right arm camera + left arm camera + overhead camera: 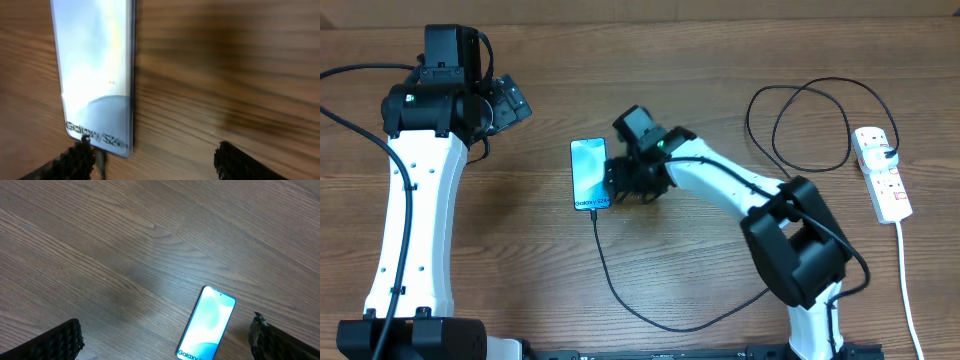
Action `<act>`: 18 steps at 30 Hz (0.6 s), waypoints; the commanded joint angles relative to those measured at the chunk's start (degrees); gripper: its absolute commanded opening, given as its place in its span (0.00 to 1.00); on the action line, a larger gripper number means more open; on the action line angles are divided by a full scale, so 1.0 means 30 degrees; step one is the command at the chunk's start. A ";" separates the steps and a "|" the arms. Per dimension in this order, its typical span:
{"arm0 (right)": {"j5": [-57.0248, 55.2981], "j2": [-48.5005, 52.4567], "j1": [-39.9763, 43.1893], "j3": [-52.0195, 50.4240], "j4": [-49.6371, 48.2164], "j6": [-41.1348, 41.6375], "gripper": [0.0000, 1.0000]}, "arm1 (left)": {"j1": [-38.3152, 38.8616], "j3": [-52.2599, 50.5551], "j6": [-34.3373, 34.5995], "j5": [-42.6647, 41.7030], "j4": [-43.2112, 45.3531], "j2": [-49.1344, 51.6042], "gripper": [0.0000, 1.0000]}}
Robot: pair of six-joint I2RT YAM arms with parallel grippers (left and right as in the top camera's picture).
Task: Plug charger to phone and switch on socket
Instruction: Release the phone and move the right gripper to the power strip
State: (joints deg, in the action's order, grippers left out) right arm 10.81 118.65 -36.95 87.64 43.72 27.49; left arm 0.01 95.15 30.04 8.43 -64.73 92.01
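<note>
The phone (589, 173) lies flat on the wooden table (720, 60), screen up, a little left of the middle in the overhead view. Its long side runs from 12 to 6 o'clock, and the end with the "Galaxy" lettering points to 6. The screen glows light blue.

The charger (620, 292) meets that 6 o'clock end. In the right wrist view its small black plug (101, 161) sits right against the phone's (95, 70) short edge, but I cannot tell whether it is fully pushed in. From there the thin black cable runs toward 6 o'clock, curves round toward 3, passes behind the right arm, then loops up toward 1 o'clock and ends at the socket (882, 178).

The right gripper (628, 192) hovers low, just beside the phone at its 3 o'clock side near the lettered end. Its jaws (156, 157) are spread wide with bare wood between them. One finger (75, 160) is right next to the plug, and the other stands well apart from it.

The left gripper (515, 100) hangs at the phone's 10 o'clock, well apart from it. Its jaws (166, 326) are fully spread and pinch nothing, and its camera sees the phone (207, 325) lying on the table below.

The socket lies at the phone's 3 o'clock, far off by the table's right edge. Its white cord (905, 290) trails toward 6 o'clock. Its switches are too small to read.
</note>
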 commanded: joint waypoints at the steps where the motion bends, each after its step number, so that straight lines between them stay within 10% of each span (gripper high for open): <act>1: -0.2477 -0.2543 0.1319 0.2040 0.1734 -0.0903 0.82 | 0.0000 0.0073 -0.0146 0.0328 0.0066 -0.0240 1.00; 18: -0.6564 -0.8080 1.4294 0.2936 1.0673 -0.0743 1.00 | 0.0000 0.0073 -0.0146 0.0328 0.0066 -0.0240 1.00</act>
State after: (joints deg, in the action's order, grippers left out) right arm -6.44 94.98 0.71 95.96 75.70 25.28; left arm 0.01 95.15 30.04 8.45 -64.73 92.01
